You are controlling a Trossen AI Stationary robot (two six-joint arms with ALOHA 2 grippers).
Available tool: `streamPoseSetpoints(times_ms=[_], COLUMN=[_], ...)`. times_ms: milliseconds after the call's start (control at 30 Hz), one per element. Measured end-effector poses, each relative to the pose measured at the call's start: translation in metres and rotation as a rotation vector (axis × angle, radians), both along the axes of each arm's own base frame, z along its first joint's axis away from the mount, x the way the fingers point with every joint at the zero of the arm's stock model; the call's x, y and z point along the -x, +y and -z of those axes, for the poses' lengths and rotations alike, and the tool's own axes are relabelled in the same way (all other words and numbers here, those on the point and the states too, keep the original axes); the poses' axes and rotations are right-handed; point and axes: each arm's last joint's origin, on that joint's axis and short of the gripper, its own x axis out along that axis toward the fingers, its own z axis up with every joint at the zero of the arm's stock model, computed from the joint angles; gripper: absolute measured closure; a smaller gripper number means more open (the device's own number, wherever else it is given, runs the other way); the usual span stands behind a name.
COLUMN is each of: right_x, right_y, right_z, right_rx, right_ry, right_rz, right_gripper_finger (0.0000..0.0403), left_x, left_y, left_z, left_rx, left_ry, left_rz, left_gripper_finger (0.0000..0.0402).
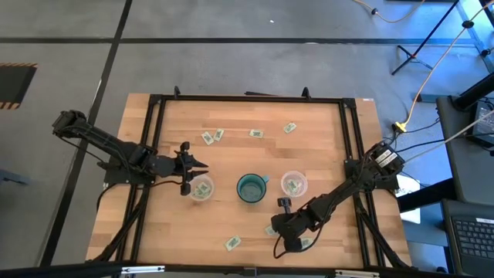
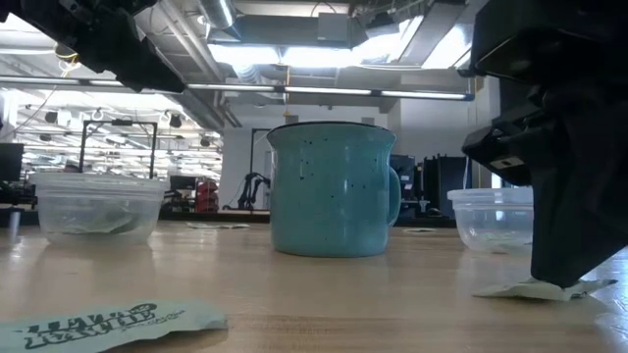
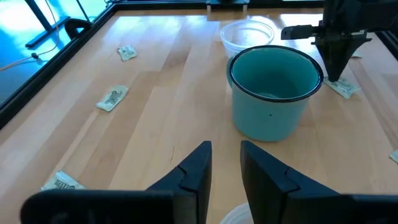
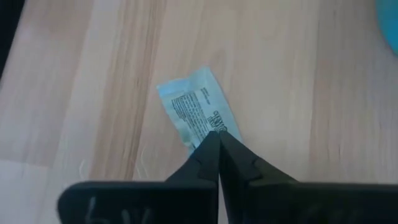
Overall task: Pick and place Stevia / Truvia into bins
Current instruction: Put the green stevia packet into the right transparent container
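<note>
Pressing down on a packet (image 4: 198, 113), the right gripper (image 4: 217, 144) has its two fingers brought together to a point, their tips meeting on the packet's near end. The packet lies flat on the table (image 1: 324, 131), most of it stretching ahead of the fingertips. Whether the paper is actually pinched between the tips or only touched from above cannot be told. In the low view this gripper (image 2: 569, 279) stands on the wood with the packet (image 2: 535, 289) sticking out from under it.

Beyond the right gripper (image 1: 290, 241), toward the table's middle, sits the right cup (image 1: 294, 184), with the teal mug (image 1: 252, 188) beside that. A packet lies in this cup, seen from above.

The left gripper (image 1: 197, 167) hangs just above the left cup (image 1: 201, 188), which holds a packet too. Its fingers (image 3: 193, 177) stand a little apart with nothing between them, and the cup's rim (image 3: 239, 214) shows right under them. Straight ahead of it stand the mug (image 3: 275, 93) and, behind that, the right cup (image 3: 247, 36).

Loose packets lie well ahead of both grippers at the far side: two together (image 1: 212, 137), one (image 1: 255, 133) and another (image 1: 289, 127). One more (image 1: 231, 244) lies near the front edge, beside the right gripper.
</note>
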Motion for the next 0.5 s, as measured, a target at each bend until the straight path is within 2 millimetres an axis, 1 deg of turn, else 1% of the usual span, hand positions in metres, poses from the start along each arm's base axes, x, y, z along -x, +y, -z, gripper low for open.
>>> streamPoseSetpoints(times_ms=[100,167,333,467,500], right_x=[-0.002,-0.003,-0.007,0.002,0.006], right_y=[0.001,0.002,0.003,-0.006,-0.009], right_z=[-0.007,-0.017,-0.066,-0.101,-0.106], right_rx=[-0.001,0.007,0.011,0.052,0.049], right_ry=[-0.002,-0.005,-0.093,-0.087,-0.074], right_rz=[-0.005,-0.020,0.017,0.124,0.151], right_gripper_finger=[0.0400,0.0401,0.0401,0.0402,0.0402], left_x=[0.000,0.000,0.000,0.000,0.000], left_y=[0.000,0.000,0.000,0.000,0.000], left_z=[0.000,0.000,0.000,0.000,0.000], left_rx=[0.000,0.000,0.000,0.000,0.000], left_ry=[0.000,0.000,-0.001,0.000,-0.001], left_rz=[0.000,0.000,0.000,0.000,0.000], left_gripper_finger=[0.0325,0.0327,0.0324,0.0323,0.0323])
